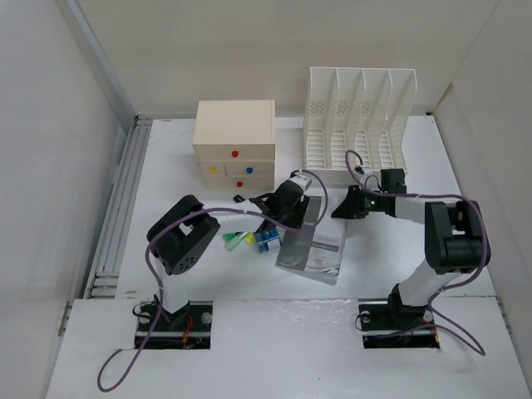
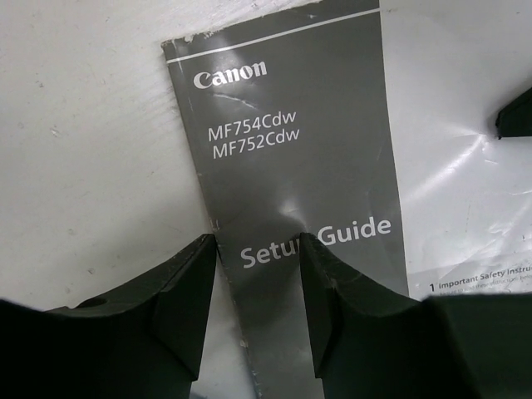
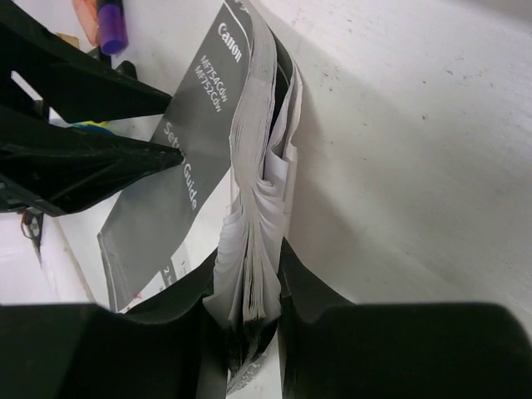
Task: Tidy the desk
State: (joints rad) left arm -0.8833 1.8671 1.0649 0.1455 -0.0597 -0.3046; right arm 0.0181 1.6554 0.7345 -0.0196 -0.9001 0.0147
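Observation:
A grey Canon setup guide booklet (image 1: 309, 248) lies partly opened on the white desk (image 1: 391, 166). My right gripper (image 3: 249, 253) is shut on the booklet's fanned white pages (image 3: 259, 166), which stand on edge between its fingers. The grey cover (image 3: 187, 141) falls away to the left. My left gripper (image 2: 258, 245) hovers low over that cover (image 2: 291, 150), its jaws apart, with the cover's left edge running through the gap. In the right wrist view one black left finger (image 3: 100, 158) reaches the cover at the words "Setup Guide".
A beige drawer box (image 1: 235, 145) with coloured knobs stands at the back. A white slotted file rack (image 1: 357, 125) stands to its right. Green and yellow markers (image 1: 237, 241) and a blue item (image 1: 266, 241) lie left of the booklet. A grey rail (image 1: 125, 199) runs along the left edge.

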